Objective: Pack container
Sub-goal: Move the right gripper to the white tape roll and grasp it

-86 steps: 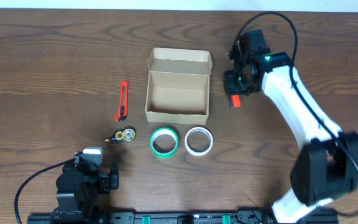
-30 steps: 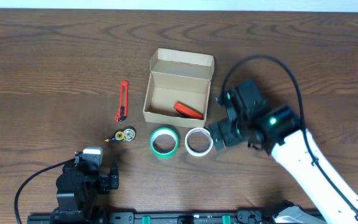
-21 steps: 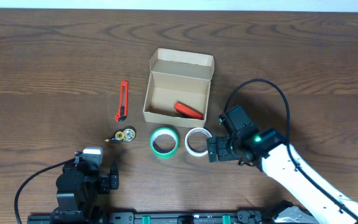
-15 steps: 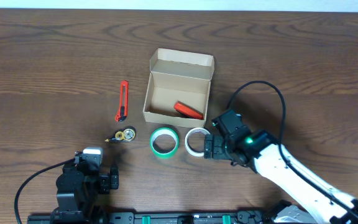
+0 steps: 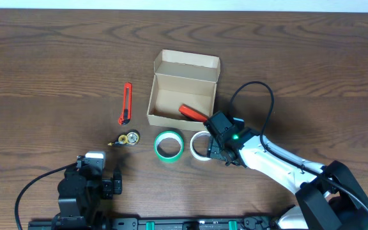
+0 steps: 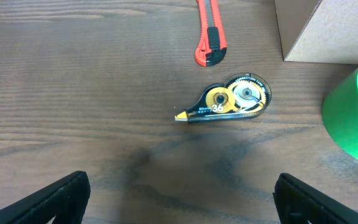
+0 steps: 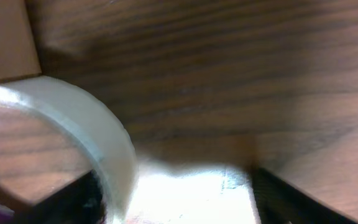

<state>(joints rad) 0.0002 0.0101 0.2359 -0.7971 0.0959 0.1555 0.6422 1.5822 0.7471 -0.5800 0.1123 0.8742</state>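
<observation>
The container (image 5: 179, 99), a tan cardboard box with its flap lid open, holds a red-orange object (image 5: 193, 113) lying aslant. A white tape roll (image 5: 199, 145) lies in front of it and a green tape roll (image 5: 169, 145) to the left of that. My right gripper (image 5: 213, 146) is down at the white roll's right rim. In the right wrist view the roll's wall (image 7: 107, 146) stands between the jaws of my right gripper (image 7: 173, 202), open, with a wide gap on the right. My left gripper (image 6: 185, 208) is open over bare table.
A red box cutter (image 5: 126, 103) and a yellow-black correction tape dispenser (image 5: 128, 138) lie left of the box. In the left wrist view they appear as the cutter (image 6: 210, 34) and dispenser (image 6: 229, 99), with the green roll (image 6: 353, 112) at right. The left arm (image 5: 82, 191) rests at the table's front left.
The red-orange object went from my right gripper into the box. The right arm then swung down to the white roll, and its jaws have opened wide astride the roll's wall. The left arm is still.
</observation>
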